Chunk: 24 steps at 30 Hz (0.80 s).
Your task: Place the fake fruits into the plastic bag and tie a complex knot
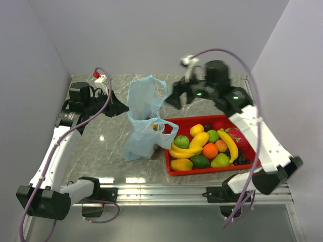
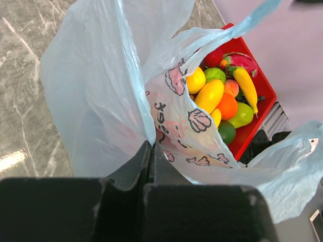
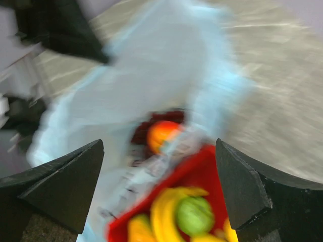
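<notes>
Clamped shut with the left gripper (image 2: 151, 154) on a fold of the bag (image 2: 91, 85), pinched right at the fingertips. Holding that rim up, so the mouth opens just ahead of the tips and off to their right. Further out past the mouth: red tray (image 2: 262, 88) holding most of the fruits (image 2: 217, 96), not bagged yet.

Wide open on the right gripper (image 3: 159, 151), nothing between the fingers, grasping nothing. Hanging over the seam where bag meets tray corner, both directly below the fingers. Possibly one orange-red fruit plus something dark already inside the bag, but wrist view too smeared to confirm.

Step in hand, as a guess: fetch the next fruit from the tray and drop it in the bag. To do it well:
- Hold the left pinch firm and high, mouth turned toward the tray.
- Take a loose top piece nearest the bag, e.g. banana (image 1: 184, 151). Close across the narrow axis, since glossy plastic likely slips.
- Enter over the rim from above and release only once well inside.
- Avoid snagging loose parts of the bag with open fingers.
- No tugging: thin bag, could pull out of the left pinch.
</notes>
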### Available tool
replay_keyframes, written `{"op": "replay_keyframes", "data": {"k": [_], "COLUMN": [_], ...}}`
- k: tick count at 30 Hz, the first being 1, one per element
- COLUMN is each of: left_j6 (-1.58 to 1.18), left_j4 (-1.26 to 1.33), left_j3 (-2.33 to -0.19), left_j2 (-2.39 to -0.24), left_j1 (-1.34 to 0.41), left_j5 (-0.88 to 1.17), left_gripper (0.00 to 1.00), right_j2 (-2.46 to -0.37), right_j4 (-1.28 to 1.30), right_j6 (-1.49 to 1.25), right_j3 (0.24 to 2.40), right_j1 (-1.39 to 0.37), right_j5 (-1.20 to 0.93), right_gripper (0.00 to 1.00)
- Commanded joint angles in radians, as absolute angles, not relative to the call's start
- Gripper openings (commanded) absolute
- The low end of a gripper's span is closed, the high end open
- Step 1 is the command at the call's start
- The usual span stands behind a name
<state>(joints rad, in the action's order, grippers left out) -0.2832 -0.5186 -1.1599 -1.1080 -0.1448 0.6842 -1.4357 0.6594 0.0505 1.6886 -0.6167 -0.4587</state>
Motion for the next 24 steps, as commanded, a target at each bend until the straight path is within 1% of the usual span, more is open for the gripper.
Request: {"op": "replay_keyframes", "data": {"k": [1,5,6,7,9,12,15,18,24], "left_j6": [-0.296,-0.305,-0.304,-0.302,-0.299,-0.293,-0.295,-0.296,-0.301], "left_j4": [-0.479,-0.474,-0.474,-0.477,-0.479,-0.486,-0.483,-0.486,-0.489], "left_j3": [-1.157,-1.149,-1.149,-1.149,-1.154,-1.158,-1.157,-1.155,-1.149], "left_j2": [-1.091,-1.088,-1.089,-1.088,-1.092,-1.094,-1.094,-1.094,-1.092], "left_j1": [-0.137,-0.135,-0.135,-0.135,-0.135,-0.132,-0.133,-0.133,-0.133], "left_j5": [0.704,0.71,0.709,0.709,0.704,0.701,0.698,0.693,0.69], "left_gripper": [0.0,0.0,0.0,0.0,0.0,0.0,0.0,0.0,0.0], "right_j2": [-1.307,-1.264,-1.275,-1.282,-1.333,-1.419,-1.486,-1.531,-1.629], "right_j4": [0.721,0.733,0.742,0.741,0.744,0.752,0.753,0.746,0.719], "right_j6": [0.061,0.113,0.129,0.146,0.184,0.198,0.192,0.176,0.149], "right_j3": [1.608,1.464,1.436,1.383,1.342,1.293,1.261,1.232,1.19], "right_j1": [-0.439,-0.357,-0.357,-0.359,-0.37,-0.377,-0.403,-0.435,-0.479], "right_j5": [-0.463,-0.408,-0.41,-0.413,-0.381,-0.35,-0.333,-0.319,-0.304], "right_gripper": [0.96,0.93,0.89,0.87,0.83,0.82,0.84,0.88,0.89]}}
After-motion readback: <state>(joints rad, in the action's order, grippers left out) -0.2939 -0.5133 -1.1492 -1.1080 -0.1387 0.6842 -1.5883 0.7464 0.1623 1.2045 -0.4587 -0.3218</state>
